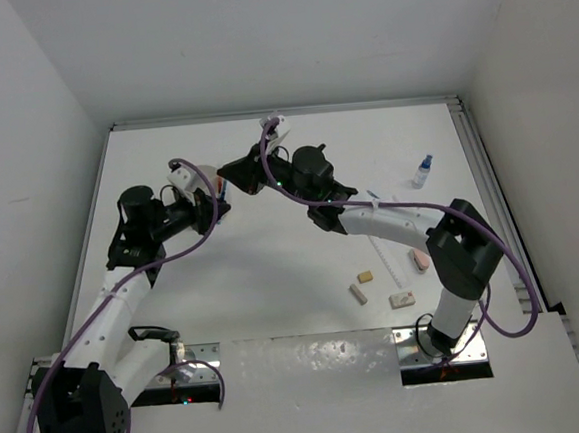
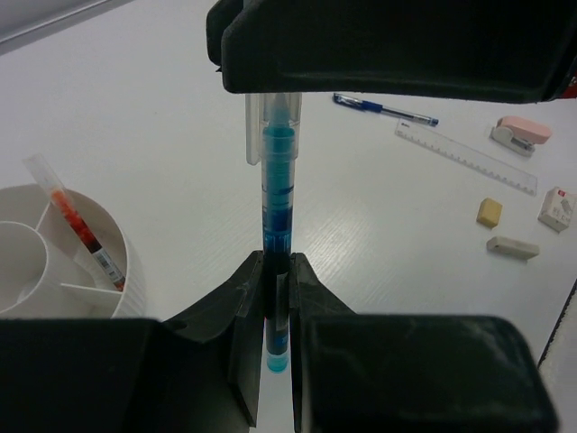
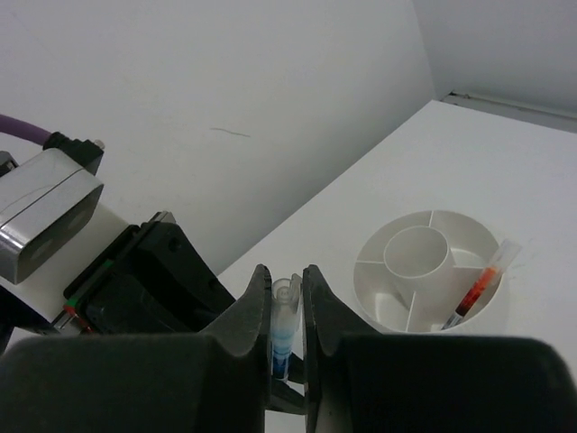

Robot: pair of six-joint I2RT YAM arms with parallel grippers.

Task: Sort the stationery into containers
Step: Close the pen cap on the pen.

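1. A clear-barrelled blue pen [image 2: 277, 225] is pinched at both ends, off the worktop [image 2: 180, 135].
2. A red pen [image 3: 478, 293] leans in the white tub [image 3: 419, 257], in an outer compartment.
3. A second blue pen [image 2: 383, 110], ruler [image 2: 464, 158] and tan eraser [image 2: 489, 212] lie flat.

Bright, even white light fills all three views, with no lamp in sight. From above, the surface [image 1: 274, 268] is almost washed out. Shadows under the arms are faint and soft, and a glossy strip at bottom centre shows mottled glare. In the wrist views, the left fingers [image 2: 239, 316] and right fingers [image 3: 248, 316] at the lower edge are dark and blurred, while the blue pen [image 2: 278, 189] and white tub [image 3: 371, 293] are sharp.
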